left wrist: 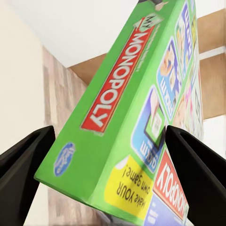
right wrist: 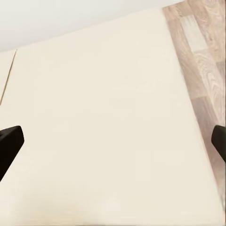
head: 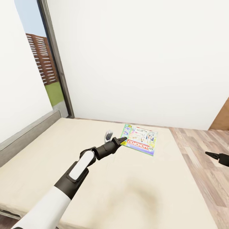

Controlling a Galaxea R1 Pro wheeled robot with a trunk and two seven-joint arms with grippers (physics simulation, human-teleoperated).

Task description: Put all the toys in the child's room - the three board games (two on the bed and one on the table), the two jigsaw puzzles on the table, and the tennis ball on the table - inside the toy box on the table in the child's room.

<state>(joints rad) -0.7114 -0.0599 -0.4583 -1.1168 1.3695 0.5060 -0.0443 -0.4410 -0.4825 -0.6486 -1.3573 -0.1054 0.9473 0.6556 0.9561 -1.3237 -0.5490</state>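
Observation:
A green Monopoly board game (head: 140,139) is held above the beige bed (head: 95,178). My left gripper (head: 116,137) holds the box's near-left corner. In the left wrist view the box's green edge (left wrist: 117,122) sits between the two black fingers (left wrist: 23,165), which stand wide apart, with the left gripper (left wrist: 110,174) closed on the box. My right gripper (head: 219,156) hangs over the floor just off the bed's right side. Its wrist view shows the right gripper (right wrist: 113,141) open above bare mattress, holding nothing.
A white wall (head: 143,63) stands behind the bed, with a tall window (head: 41,63) at the left. Wooden floor (head: 203,152) runs along the bed's right side. A brown wooden piece of furniture (head: 222,117) shows at the far right.

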